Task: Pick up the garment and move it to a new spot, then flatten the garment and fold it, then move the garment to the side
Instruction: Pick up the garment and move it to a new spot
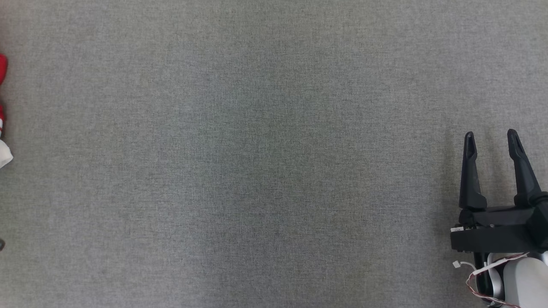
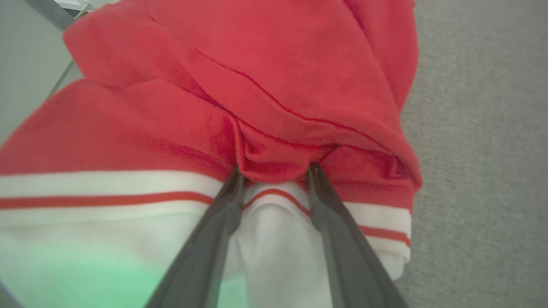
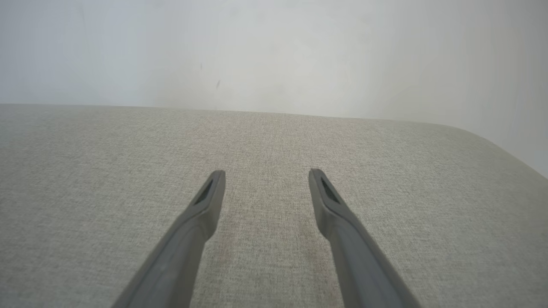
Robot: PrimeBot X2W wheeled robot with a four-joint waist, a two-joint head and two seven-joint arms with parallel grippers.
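The garment [image 2: 239, 85] is red, with a white band [image 2: 107, 182] along its hem that carries one thin red stripe. It lies bunched in soft folds on the grey woven surface [image 2: 479, 128]. In my left wrist view it covers most of the frame, and the grey weave shows bare down its right side. The white cloth nearest that camera has a greenish cast.

My left claw [image 2: 274, 171] is right on it. My two dark fingers [image 2: 205, 239] stand well apart, and their tips are pushed against a puckered red fold just past the white band. White cloth lies in the gap between them, but the fingers are spread wide and do not pinch it.

From my head view, a sliver of the garment shows at the far left edge, red above and white below. It is well apart from everything else on the wide grey surface.

My right claw [image 1: 491, 134] is at the lower right of the head view, far from the garment. Its fingers point up the frame, parted and holding nothing. Below its black body are my pale forearm [image 1: 522, 278] and a loop of red and white wire [image 1: 475, 278].

My right wrist view shows the same spread fingers above bare weave. Beyond them the surface ends at a straight far edge that rounds off at the right, with a pale wall [image 3: 274, 51] behind it.

At the upper left of my left wrist view, past the red cloth, is a pale area with a grey strip [image 2: 47, 13]. I cannot tell what it is.
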